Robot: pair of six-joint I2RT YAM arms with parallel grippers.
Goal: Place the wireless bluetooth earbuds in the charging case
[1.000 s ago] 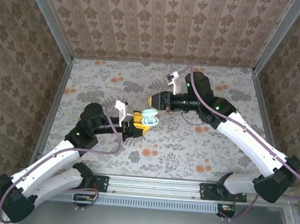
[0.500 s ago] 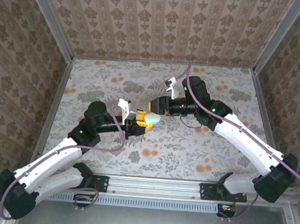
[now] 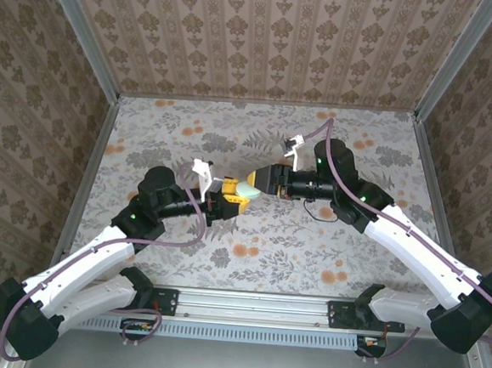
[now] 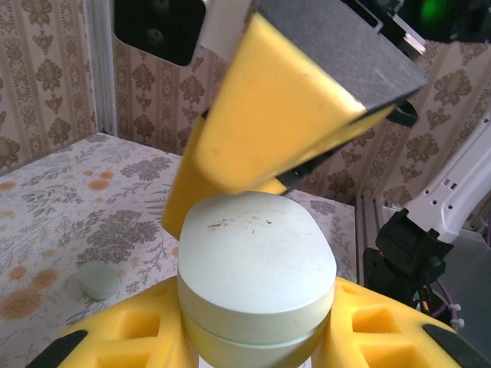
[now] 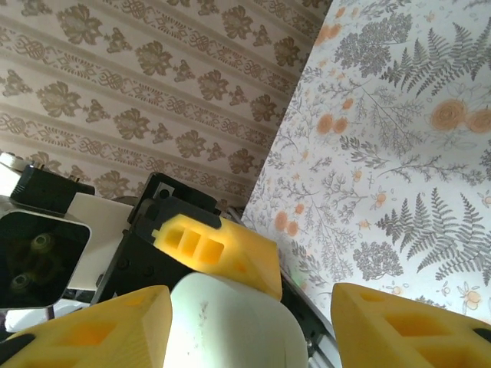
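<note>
The left tool (image 4: 257, 322) is closed on the lower half of the case (image 4: 257, 264), which is held clear of the table (image 3: 310, 240) between its two yellow fingers. The right tool (image 5: 245, 322) is seen with its fingers well apart and gripping nothing; one of them is laid flat on top of the case. A second ago the lid of the case was up and the right tool was held back from it; half a second ago the gap had been closed, and now the lid is pressed down onto the base. From this it is judged that the earbuds are already seated inside the case, though they cannot be seen, and that only the release is left. A small pale green piece (image 4: 98, 280) lies on the table below and beside the case; what it is cannot be told.
</note>
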